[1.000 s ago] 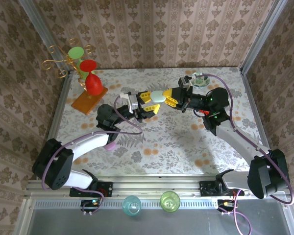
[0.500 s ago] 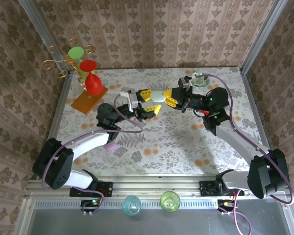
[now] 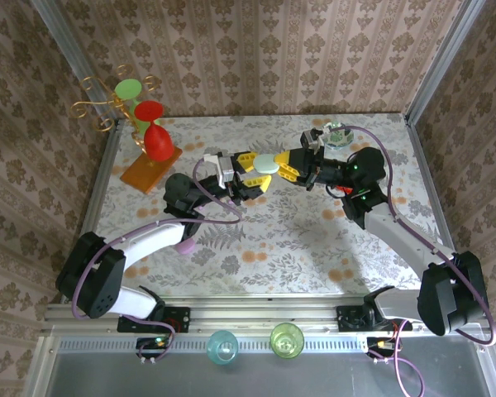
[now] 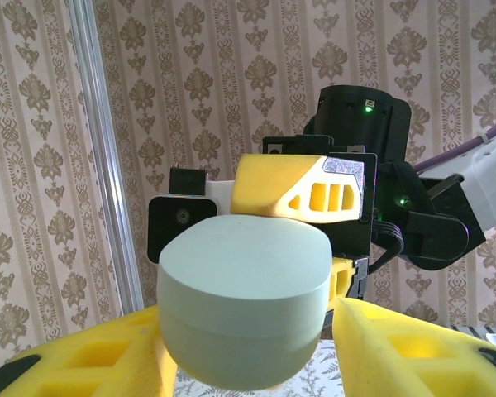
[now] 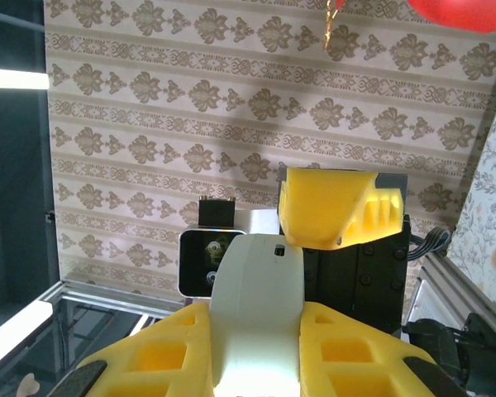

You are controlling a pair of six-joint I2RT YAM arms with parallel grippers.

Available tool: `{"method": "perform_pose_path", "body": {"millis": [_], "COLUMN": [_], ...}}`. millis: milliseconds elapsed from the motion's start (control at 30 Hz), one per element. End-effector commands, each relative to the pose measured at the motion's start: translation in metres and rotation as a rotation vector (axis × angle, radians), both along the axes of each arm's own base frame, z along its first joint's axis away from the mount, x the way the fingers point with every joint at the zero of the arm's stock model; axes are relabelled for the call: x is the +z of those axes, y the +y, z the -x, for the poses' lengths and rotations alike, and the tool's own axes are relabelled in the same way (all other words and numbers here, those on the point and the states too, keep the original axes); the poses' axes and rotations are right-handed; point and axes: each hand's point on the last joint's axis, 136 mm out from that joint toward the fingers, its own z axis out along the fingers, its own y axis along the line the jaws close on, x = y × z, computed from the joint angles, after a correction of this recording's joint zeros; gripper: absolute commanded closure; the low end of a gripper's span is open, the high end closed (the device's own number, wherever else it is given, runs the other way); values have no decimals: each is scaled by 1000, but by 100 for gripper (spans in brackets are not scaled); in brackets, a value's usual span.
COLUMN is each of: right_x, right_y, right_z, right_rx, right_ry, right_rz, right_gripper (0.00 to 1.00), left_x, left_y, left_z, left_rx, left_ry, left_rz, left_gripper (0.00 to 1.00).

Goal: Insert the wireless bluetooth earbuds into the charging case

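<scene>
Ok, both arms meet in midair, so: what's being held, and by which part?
The right gripper clamps the charging case by two opposite sides. The left gripper flanks it; whether it grips cannot be told.

Charging case (image 3: pixel 267 163) hangs between left claw (image 3: pixel 254 172) and right claw (image 3: pixel 279 165).

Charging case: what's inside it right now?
Visible: the charging case is a closed pale-green shell, lid seam shut, clamped in the right gripper. Its contents are hidden by the lid.
</scene>
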Motion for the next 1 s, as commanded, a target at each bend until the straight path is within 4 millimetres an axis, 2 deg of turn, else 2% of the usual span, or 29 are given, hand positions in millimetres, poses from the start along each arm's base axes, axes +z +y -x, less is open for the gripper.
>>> {"method": "perform_pose_path", "body": {"millis": [0, 200, 467, 533, 633, 767, 867, 967], "right_x": [8, 5, 9, 9, 11, 13, 9, 3], "right_y": [1, 2, 1, 1, 0, -3, -9, -13], "right_z": [3, 3, 3, 3, 3, 4, 7, 9], "right_rx": [6, 7, 4, 4, -8, -52, -110, -144], "right_ry": [-37, -35, -43, -43, -57, -145, -275, -417], "right_rz": [3, 16, 12, 12, 11, 60, 179, 294], "right_gripper": [88, 88, 88, 85, 71, 43, 22, 12], "left_x": [18, 15, 13, 12, 11, 7, -1, -10], "left_y": [0, -2, -2, -3, -2, 0, 4, 9], "left_z": [9, 9, 12, 12, 13, 12, 13, 14], "left_rx": [-39, -53, -64, -67, -63, -41, -27, -17], "left_ry": [-43, -39, -45, -44, -42, -21, 10, 59], "left_rz": [31, 20, 9, 5, -2, -21, -50, -77], "left_gripper": [49, 50, 65, 68, 72, 72, 72, 73]}}
